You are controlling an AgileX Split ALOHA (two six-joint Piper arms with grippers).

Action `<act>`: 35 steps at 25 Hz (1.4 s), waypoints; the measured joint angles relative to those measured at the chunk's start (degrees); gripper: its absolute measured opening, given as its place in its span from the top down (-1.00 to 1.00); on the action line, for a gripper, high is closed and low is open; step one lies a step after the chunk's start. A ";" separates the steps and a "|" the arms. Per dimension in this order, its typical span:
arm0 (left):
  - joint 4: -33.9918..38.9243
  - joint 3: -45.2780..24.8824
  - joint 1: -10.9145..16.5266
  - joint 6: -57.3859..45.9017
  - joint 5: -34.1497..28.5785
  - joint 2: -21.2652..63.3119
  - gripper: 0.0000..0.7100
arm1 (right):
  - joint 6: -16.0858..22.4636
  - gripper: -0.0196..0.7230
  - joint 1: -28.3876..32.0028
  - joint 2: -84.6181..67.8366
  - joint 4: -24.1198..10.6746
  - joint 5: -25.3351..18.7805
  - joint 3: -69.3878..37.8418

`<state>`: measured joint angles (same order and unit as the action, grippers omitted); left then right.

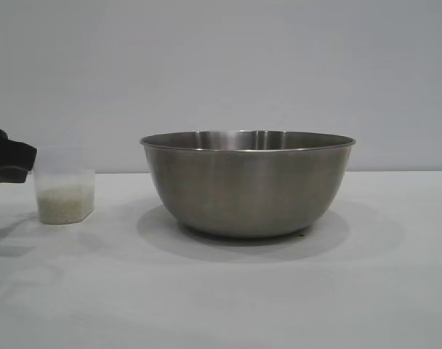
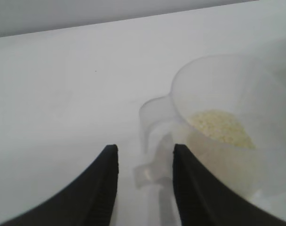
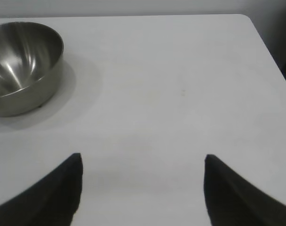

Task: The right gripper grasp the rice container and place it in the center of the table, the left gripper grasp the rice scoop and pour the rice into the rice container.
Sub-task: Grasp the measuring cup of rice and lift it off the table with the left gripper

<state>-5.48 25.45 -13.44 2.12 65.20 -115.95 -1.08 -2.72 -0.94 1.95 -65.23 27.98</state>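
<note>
Rice container [image 1: 247, 185] stands mid-table, empty; scoop-grasp step: left gripper [image 2: 145, 162], spread, straddles the rice scoop [image 1: 64, 195] handle at container's 9 o'clock, must close; right gripper [image 3: 142, 165] spread, clear.

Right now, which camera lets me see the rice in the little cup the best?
The left wrist view: it looks down into the rice scoop, so the rice heap shows from above, just ahead of the open left gripper. The exterior view shows the rice only sideways through the cup wall. The right wrist view shows none.
</note>
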 joint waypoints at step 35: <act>6.24 15.07 0.00 9.10 -0.13 -7.15 1.00 | 0.00 -0.30 0.00 0.00 0.00 0.00 0.00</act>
<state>0.77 40.52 -13.44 11.22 65.08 -123.11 -1.08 -2.72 -0.94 1.95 -65.23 27.98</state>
